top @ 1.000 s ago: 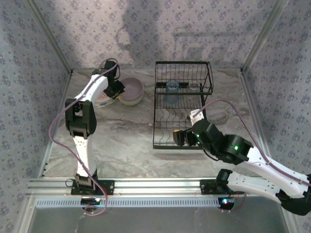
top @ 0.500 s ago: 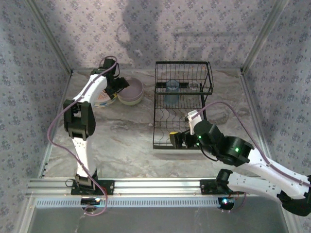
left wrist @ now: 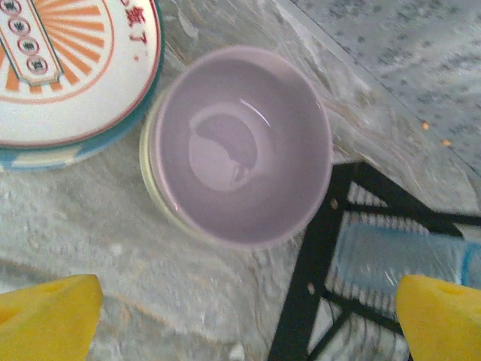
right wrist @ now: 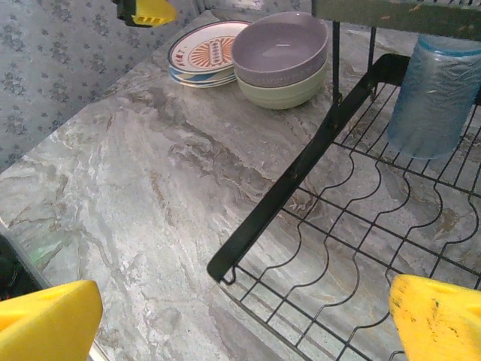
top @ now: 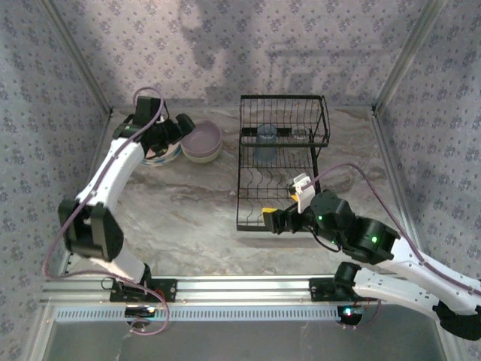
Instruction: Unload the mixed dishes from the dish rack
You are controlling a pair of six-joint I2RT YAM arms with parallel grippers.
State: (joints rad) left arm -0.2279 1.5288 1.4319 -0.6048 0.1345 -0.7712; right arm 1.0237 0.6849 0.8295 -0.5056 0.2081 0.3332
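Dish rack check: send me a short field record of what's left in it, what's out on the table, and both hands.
dish rack: black wire, near slots bare
in rack: translucent blue cup, far section
on table: lavender bowl nested in pale green bowl; orange-patterned plate stacked on blue-striped plate beside them
left hand: open, empty, above lavender bowl
right hand: open, empty, over rack's near left corner

Your workspace is a grey, marble-veined tabletop (top: 188,218). It is boxed in on three sides by pale walls papered with small flower sprigs: the far wall (top: 301,37), the left wall (top: 37,113) and the right wall (top: 443,105). Slanting metal posts (top: 75,56) mark the far corners. An aluminium rail (top: 240,286) runs along the near edge. Soft shadows (top: 207,34) fall on the far wall.
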